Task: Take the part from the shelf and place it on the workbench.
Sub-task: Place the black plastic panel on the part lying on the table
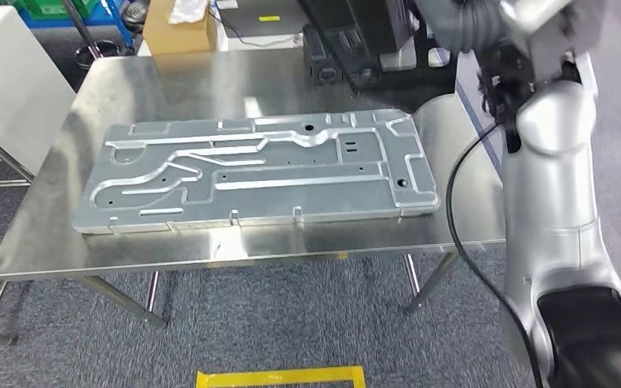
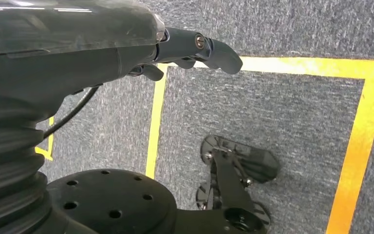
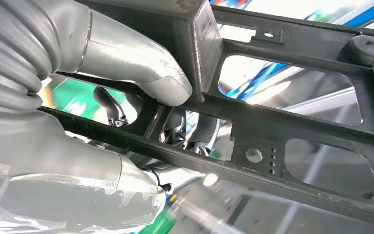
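- Right hand [image 3: 141, 122]: grey thumb and fingers wrapped round a bar of the black plastic open-frame part [image 3: 292, 136], a ribbed lattice w/ cut-out windows and small screw holes. Firm-looking grip, seen in the right wrist view.
- Head view: right arm raised at approx 1 o'clock, beyond the far right corner of the bench; the black frame part shows there as dark pieces at approx 12–1 o'clock. So part is in hand, up in the air, not yet on the bench.
- Left hand [image 2: 195, 48]: hangs by the body over grey carpet w/ yellow floor tape [image 2: 365, 141]; dark fingers lie fairly straight, nothing in them, so open.
- Shiny steel workbench [image 1: 48, 234] dead ahead. Big flat grey machined metal plate [image 1: 259, 174] w/ raised ribs covers most of the top; bare steel left mainly at the 3 o'clock end and the far strip at 12.
- Judged stage: carry/approach, set-down still to do.
- Risks, as I judge them:
  - landing the frame on the ribbed plate: would sit crooked or slide.
  - grip is on one bar, off-centre: long frame may swing or twist.
  - bare spot at 3 o'clock sits by the edge: overhang, part tips off.
  - black cable [image 1: 453, 202] by right arm could snag the lattice.
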`<state>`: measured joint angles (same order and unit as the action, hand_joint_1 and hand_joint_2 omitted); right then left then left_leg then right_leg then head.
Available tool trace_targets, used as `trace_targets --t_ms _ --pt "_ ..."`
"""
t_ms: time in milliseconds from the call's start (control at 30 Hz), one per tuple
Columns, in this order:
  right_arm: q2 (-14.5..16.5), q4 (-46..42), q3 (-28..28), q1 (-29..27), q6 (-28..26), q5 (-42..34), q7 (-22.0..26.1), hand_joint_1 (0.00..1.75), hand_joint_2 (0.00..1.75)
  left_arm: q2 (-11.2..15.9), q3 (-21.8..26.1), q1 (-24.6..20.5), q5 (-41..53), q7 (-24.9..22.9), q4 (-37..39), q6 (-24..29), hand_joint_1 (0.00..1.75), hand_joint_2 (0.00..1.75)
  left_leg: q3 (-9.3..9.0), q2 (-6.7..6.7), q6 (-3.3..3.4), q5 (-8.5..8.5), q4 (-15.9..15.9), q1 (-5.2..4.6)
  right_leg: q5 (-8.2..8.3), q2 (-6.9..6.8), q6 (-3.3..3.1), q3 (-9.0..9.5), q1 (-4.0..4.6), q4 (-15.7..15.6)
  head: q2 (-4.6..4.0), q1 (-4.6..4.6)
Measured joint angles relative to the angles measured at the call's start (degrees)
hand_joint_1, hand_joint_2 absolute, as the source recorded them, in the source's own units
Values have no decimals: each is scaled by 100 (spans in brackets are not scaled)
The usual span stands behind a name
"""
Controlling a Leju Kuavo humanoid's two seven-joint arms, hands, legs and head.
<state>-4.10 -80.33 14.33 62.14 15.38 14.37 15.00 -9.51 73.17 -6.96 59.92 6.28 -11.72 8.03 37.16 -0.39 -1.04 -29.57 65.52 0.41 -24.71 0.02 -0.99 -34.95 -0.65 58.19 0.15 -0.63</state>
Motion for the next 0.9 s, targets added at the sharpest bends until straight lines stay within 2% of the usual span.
trace_targets --t_ms 67,100,133,167,233,267,300,367,433,500,567,600,633,667,733,767,800,900 --pt "-32 439 72 227 -139 210 -31 175 175 0 4 4 0 11 0 -20 0 175 356 2 -35 -275 724 15 -6 -1 -19 -1 8 9 -1 -7" --pt "-51 658 113 329 -190 327 -48 175 175 0 5 8 1 17 0 -33 0 175 454 2 -42 -284 896 18 -12 0 -21 0 11 17 -1 -8" --pt "-74 881 157 439 -238 455 -60 175 175 0 5 11 2 22 0 -45 0 175 453 3 -41 -184 853 20 -20 1 -19 1 13 29 -1 -8" --pt "-100 1115 208 564 -290 592 -68 175 175 0 5 13 3 25 0 -55 0 175 347 4 -31 6 590 21 -32 3 -10 3 13 43 -1 -8" --pt "-158 1578 323 855 -421 893 -79 175 175 0 5 12 5 29 0 -63 0 175 9 6 12 379 -179 13 -62 7 21 -3 24 80 -2 -8" --pt "-190 1823 395 1007 -501 1068 -91 175 175 0 5 10 5 30 0 -63 0 175 -111 5 36 471 -452 4 -69 10 44 -14 33 94 -1 -7" --pt "-223 2061 471 1147 -581 1237 -108 175 175 0 5 10 6 30 0 -63 0 175 -169 1 58 496 -593 -4 -71 12 68 -25 41 100 -1 -4" --pt "-285 2499 625 1371 -729 1544 -161 175 175 -1 5 16 5 31 0 -64 0 175 -178 -8 103 495 -642 -12 -60 12 126 -32 46 88 -1 -2" --pt "-341 2870 776 1561 -895 1841 -226 175 175 -7 6 22 4 33 0 -68 0 175 -199 -6 167 529 -697 4 -145 10 188 -67 29 184 -1 2" --pt "-387 3247 947 1770 -1125 2189 -285 175 175 -17 7 17 4 37 0 -80 0 175 -218 1 220 554 -740 21 -436 10 242 -299 6 689 -1 7" --pt "-422 3614 1118 1940 -1371 2558 -335 175 175 -26 7 14 4 45 0 -91 0 175 -222 0 240 551 -741 23 -730 9 282 -674 -11 1433 -2 10" --pt "-436 3801 1206 1997 -1477 2735 -362 175 175 -33 7 18 4 49 0 -98 0 175 -227 -2 242 547 -738 25 -769 7 295 -806 -21 1663 -2 11" --pt "-444 3966 1283 2040 -1560 2886 -385 175 175 -39 7 22 5 54 0 -105 0 175 -234 -5 240 539 -733 29 -703 5 301 -849 -30 1691 -1 12" --pt "-446 4119 1359 2079 -1632 3027 -413 175 175 -46 7 25 6 58 0 -116 0 175 -242 -7 231 528 -724 32 -539 3 304 -785 -42 1501 -1 12" --pt "-446 4399 1519 2181 -1752 3304 -488 175 175 -58 7 26 9 66 0 -138 0 175 -252 -12 190 490 -695 29 -135 -1 306 -448 -62 736 -1 12" --pt "-444 4530 1606 2245 -1812 3451 -533 175 175 -61 7 21 10 68 1 -146 0 175 -247 -14 164 470 -673 18 -5 3 293 -302 -57 409 -1 10" --pt "-440 4660 1694 2306 -1864 3605 -584 175 175 -61 7 18 10 67 1 -151 0 175 -239 -15 137 457 -660 9 52 7 272 -216 -48 211 -1 9" --pt "-419 5016 1954 2405 -1958 4093 -777 175 175 -62 7 15 10 48 2 -160 0 175 -232 -15 56 441 -662 9 54 13 162 -192 -20 132 -1 8"
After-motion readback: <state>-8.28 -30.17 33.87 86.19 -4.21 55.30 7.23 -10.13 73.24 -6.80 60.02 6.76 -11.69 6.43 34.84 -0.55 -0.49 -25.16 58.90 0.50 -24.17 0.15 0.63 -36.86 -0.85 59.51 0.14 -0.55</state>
